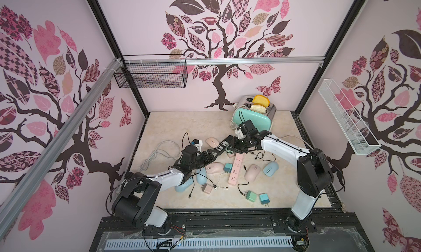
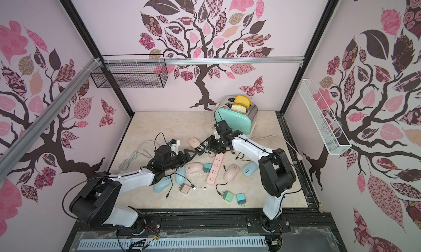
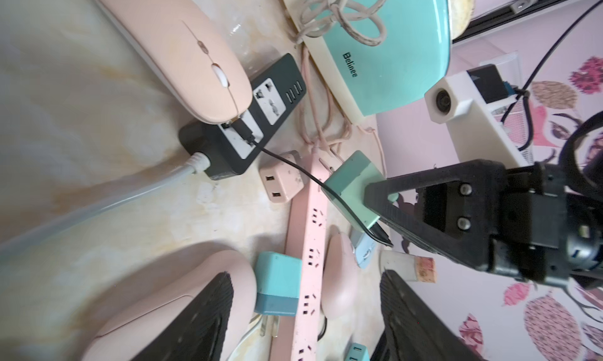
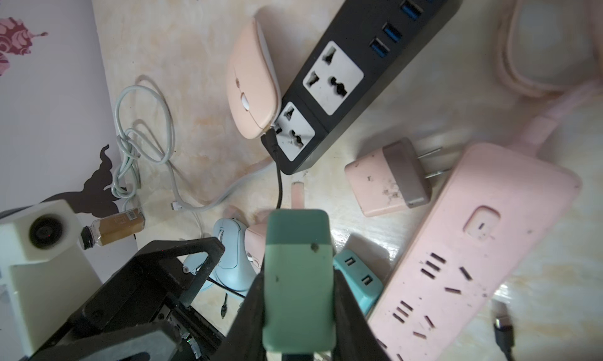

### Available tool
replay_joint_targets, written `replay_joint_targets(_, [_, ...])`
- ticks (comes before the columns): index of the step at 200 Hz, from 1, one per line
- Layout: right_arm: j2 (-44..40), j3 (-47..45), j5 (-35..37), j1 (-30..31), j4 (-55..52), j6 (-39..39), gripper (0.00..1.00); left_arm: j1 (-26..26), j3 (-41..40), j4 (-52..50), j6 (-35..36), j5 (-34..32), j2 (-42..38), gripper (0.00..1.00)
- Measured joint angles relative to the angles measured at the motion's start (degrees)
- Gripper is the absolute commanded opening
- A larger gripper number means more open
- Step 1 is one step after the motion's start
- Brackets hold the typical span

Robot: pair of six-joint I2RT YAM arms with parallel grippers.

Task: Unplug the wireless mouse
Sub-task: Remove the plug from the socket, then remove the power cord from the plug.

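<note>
In both top views the flat, smooth pink mouse (image 1: 211, 142) (image 2: 193, 142) lies at frame centre. Its long axis slants from upper left to lower right, just beyond the left gripper (image 1: 213, 154), whose jaws are spread and empty.

Left wrist view: the mouse's nose, with a black cable (image 3: 293, 166) plugged in, touches the black power strip (image 3: 195, 137).

Right wrist view: the right gripper (image 4: 298, 290) clamps a boxy green charger (image 4: 297, 238), with the mouse well apart beyond it.

You'll find the flat, pale pink wireless mouse (image 3: 182, 49) lying buttons up, its nose resting against the edge of the black power strip (image 4: 359, 23). A thin black cable (image 4: 279, 186) sits plugged into that nose and runs to the two-tone green charger block (image 4: 298, 271), which is raised off the surface
</note>
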Motion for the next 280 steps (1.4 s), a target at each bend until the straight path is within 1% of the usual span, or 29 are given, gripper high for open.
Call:
replay_joint_targets(27, [-5.1,-3.9,6.2,1.6,6.5,-2.5,0.00,0.0,0.0,10.9,-6.4,2.2,5.4,0.72])
replay_joint_targets(51, [-8.3,-7.7,12.5,4.3,14.0,-3.9,0.00,0.0,0.0,19.1,-12.5,3.0,10.2,0.71])
replay_joint_targets(80, [-10.4,-12.9,18.1,6.6,22.7,-4.0,0.00,-0.1,0.3,23.4,-17.0,3.2,13.0,0.71])
replay_joint_targets(93, [-11.3,-14.9,19.4,6.7,25.8,-3.9,0.00,-0.1,0.3,24.6,-17.9,3.5,13.0,0.71])
replay_joint_targets(107, [-12.0,-16.1,20.5,6.6,28.5,-3.9,0.00,0.0,0.3,25.8,-17.2,4.2,12.9,0.70])
replay_joint_targets(121, [-12.2,-15.3,21.7,6.4,28.7,-3.8,0.00,-0.2,0.2,22.8,-14.0,4.0,10.4,0.71])
replay_joint_targets(135, [-12.1,-13.2,22.3,6.3,27.5,-3.6,0.00,-1.7,0.2,16.5,-7.2,1.2,4.9,0.72])
replay_joint_targets(146, [-12.2,-11.7,22.4,6.3,27.5,-3.0,0.00,-4.8,0.5,10.3,-0.4,-3.2,-0.6,0.72])
replay_joint_targets(156, [-12.2,-11.2,22.3,6.3,28.1,-2.6,0.00,-9.0,1.6,5.2,6.6,-8.8,-5.1,0.72])
replay_joint_targets(167, [-12.3,-11.1,22.0,6.3,28.2,-2.1,0.00,-13.2,2.6,2.6,12.7,-13.5,-8.0,0.72])
replay_joint_targets(174, [-12.3,-11.1,21.7,6.3,28.1,-1.8,0.00,-14.8,3.0,1.9,15.7,-16.1,-8.8,0.72])
replay_joint_targets(189, [-12.3,-11.1,21.1,6.3,27.7,-1.2,0.00,-15.5,3.2,0.9,21.0,-21.0,-8.5,0.73])
replay_joint_targets(207, [-12.3,-11.1,20.4,6.3,27.6,-0.9,0.00,-15.3,3.2,0.0,26.3,-25.9,-5.6,0.72])
replay_joint_targets(238, [-12.3,-11.2,19.5,6.3,27.4,-0.4,0.00,-16.8,4.1,-1.0,33.1,-29.2,-0.5,0.72])
replay_joint_targets(280, [-12.3,-12.0,17.9,6.3,27.3,0.4,0.00,-19.3,8.1,-1.3,39.0,-33.1,1.4,0.72])
